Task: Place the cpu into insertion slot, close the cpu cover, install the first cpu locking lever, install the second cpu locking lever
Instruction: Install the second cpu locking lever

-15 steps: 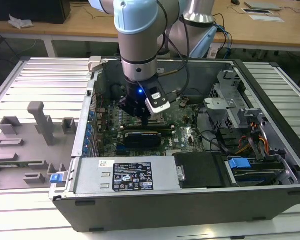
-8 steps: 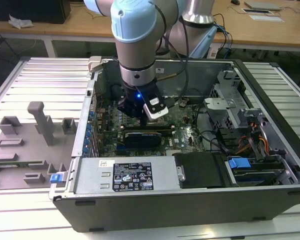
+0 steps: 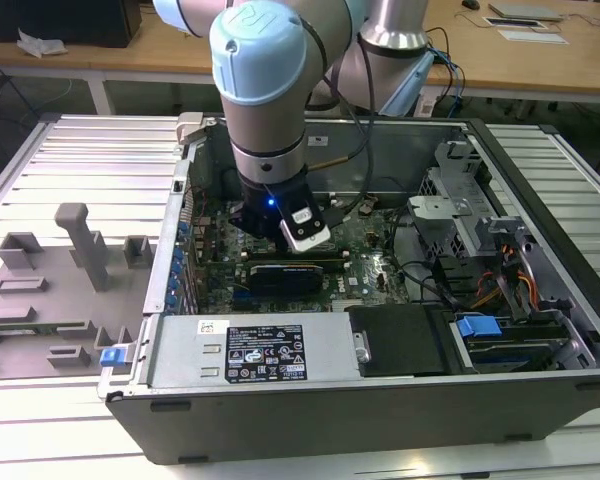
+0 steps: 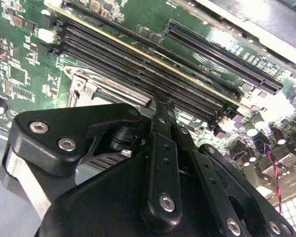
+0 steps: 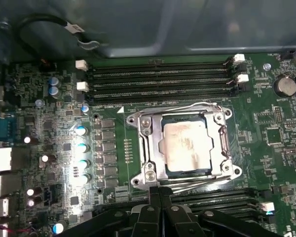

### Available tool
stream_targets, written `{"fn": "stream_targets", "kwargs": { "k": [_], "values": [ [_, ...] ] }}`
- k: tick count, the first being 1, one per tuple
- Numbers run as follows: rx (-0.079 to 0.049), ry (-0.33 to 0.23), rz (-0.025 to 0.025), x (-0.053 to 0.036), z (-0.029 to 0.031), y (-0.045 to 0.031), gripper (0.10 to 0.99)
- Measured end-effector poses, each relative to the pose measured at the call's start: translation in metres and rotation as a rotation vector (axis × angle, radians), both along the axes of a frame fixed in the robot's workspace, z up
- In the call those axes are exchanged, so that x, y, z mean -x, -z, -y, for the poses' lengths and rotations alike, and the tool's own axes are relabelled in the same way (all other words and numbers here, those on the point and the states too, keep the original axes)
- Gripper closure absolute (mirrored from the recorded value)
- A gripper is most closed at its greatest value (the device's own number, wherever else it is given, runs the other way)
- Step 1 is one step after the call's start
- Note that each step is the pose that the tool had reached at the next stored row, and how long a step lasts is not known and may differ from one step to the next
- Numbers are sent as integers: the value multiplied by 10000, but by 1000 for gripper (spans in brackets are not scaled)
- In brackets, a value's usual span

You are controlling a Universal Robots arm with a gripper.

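Note:
In the first wrist view the cpu lies flat in the insertion slot, whose dark rim shows along one edge. The cpu cover is down over it, framing the pale chip. One wire locking lever runs along the side by the memory slots. Another lever runs along the opposite side, close to my fingers. My gripper is shut, tips together at that edge of the socket, with nothing seen between them. In the second wrist view the gripper points at the socket's metal corner. The arm reaches down into the open case.
Long black memory slots flank the socket on both sides. A memory module stands in a slot by the power supply. Drive cages and cables fill the exterior view's right. A grey fixture tray sits outside the case.

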State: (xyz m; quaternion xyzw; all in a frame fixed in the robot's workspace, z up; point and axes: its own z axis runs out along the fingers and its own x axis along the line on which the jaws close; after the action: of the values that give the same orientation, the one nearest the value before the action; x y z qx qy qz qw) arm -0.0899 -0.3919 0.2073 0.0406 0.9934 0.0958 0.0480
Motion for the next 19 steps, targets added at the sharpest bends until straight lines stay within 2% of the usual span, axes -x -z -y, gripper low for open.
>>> {"fn": "stream_targets", "kwargs": {
  "k": [3,6,10,13,15,19],
  "values": [
    [-236,0,-2,38,24,13,980],
    [-368,1,-1,117,24,41,980],
    [-514,-2,-2,135,25,71,980],
    [-771,0,-1,139,23,99,980],
    [-786,-2,-4,151,25,128,980],
    [-788,0,-1,151,24,128,980]
  ]
}}
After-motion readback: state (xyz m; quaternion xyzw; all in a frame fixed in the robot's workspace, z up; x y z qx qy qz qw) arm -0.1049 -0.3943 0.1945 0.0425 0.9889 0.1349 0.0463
